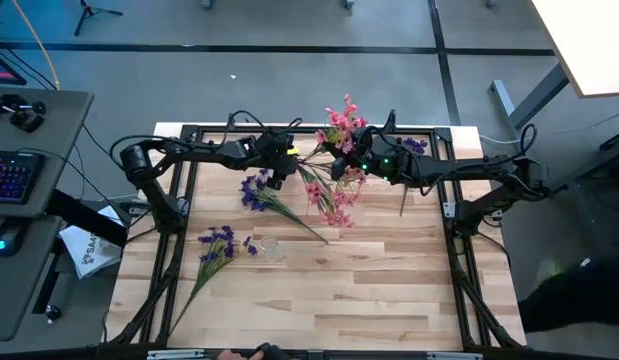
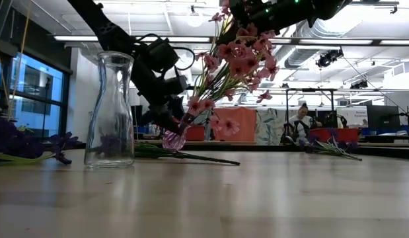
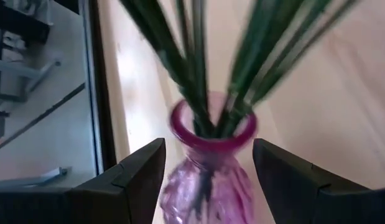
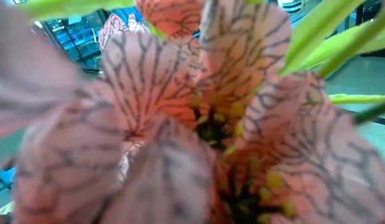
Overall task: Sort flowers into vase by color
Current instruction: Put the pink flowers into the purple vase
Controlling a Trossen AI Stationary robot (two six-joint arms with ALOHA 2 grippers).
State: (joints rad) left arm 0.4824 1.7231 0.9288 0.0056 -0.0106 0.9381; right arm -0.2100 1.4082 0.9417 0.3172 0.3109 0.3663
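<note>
Straddling the pink vase (image 3: 208, 168) near the counter's (image 1: 389, 300) far edge, our left gripper (image 3: 208, 177) jaws stand wide beside it, untouching, while our right gripper (image 1: 351, 160), jaws shut, holds pink flowers (image 2: 234, 63) there, open boards nearer us.

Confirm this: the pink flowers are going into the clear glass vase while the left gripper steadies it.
Not quite. The pink flowers stand in the pink vase, which the left gripper straddles, as the left wrist view shows. The clear glass vase stands empty in the low view.
</note>
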